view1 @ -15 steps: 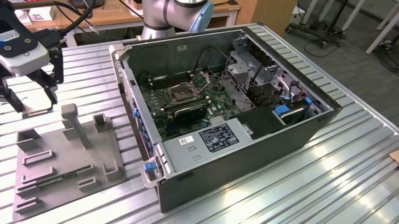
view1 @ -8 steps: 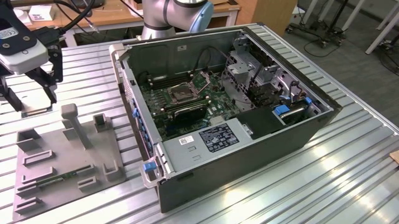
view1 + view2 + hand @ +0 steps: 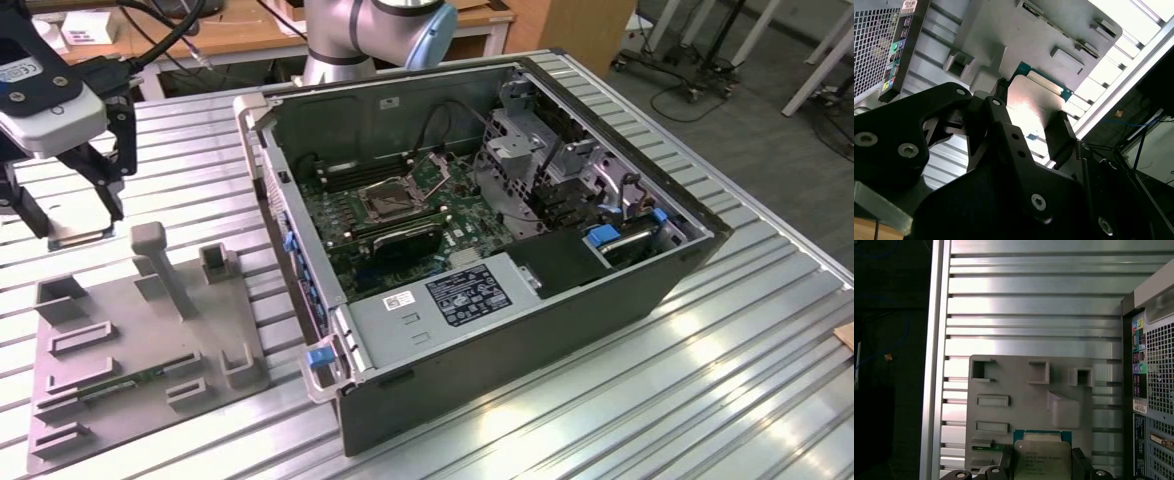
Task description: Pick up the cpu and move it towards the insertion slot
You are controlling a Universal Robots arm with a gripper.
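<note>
Exterior view puts my pincer at the exterior view's left, by the far end of the grey tray on the ribbed metal table. It is closed on the cpu, with 2 black fingers pressing on 2 opposite edges of the chip.

In both wrist views the cpu sits between my fingers with the tray's pockets behind it. Its silvery metal lid faces the first wrist view's camera, and a thin band of green board shows along 1 edge. The chip is square, so it has no long axis. Its sides run in line with the tray's edges.

The insertion slot lies on the green motherboard inside the open computer case, well apart from the cpu, towards the exterior view's right. A thin green memory stick lies in the tray.
</note>
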